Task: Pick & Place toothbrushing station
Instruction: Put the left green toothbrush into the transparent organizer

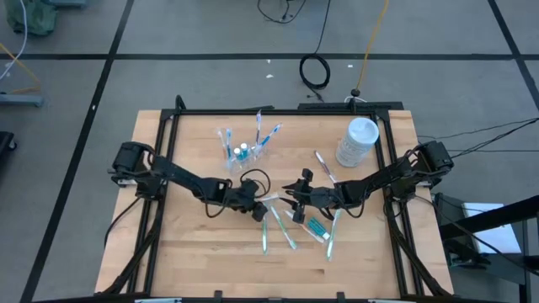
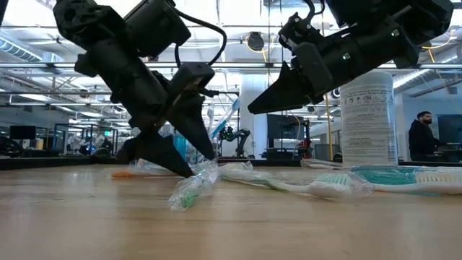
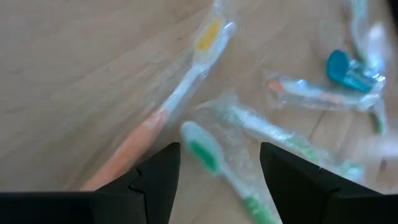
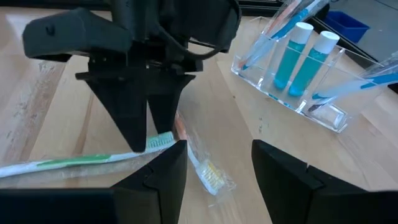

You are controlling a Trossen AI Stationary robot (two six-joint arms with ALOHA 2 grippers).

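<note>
A clear plastic holder point(image 1: 245, 152) at the far middle holds two teal tubes point(image 4: 300, 57) and several blue toothbrushes. Wrapped toothbrushes lie loose on the table: green ones point(image 1: 266, 233), and an orange-handled one with a yellow head point(image 3: 180, 93). A third teal tube point(image 1: 316, 225) lies among them. My left gripper point(image 1: 257, 208) is open and points down. Its fingers stand on either side of the head end of a wrapped green toothbrush point(image 3: 205, 154). My right gripper point(image 1: 291, 196) is open and empty, above the table just right of the left one. My left gripper's fingertips point(image 2: 180, 167) are down at the table on either side of the green toothbrush's head end point(image 4: 160, 141), coming from above. The brush lies flat on the table in its wrapper. I cannot tell whether a finger touches the wrapper.
A tall white lidded container point(image 1: 357, 141) stands at the far right. Another green toothbrush point(image 1: 331, 237) and the loose tube lie right of the grippers. Bare wood shows at the near left point(image 1: 194, 252). A person stands in the room behind point(image 2: 421, 137).
</note>
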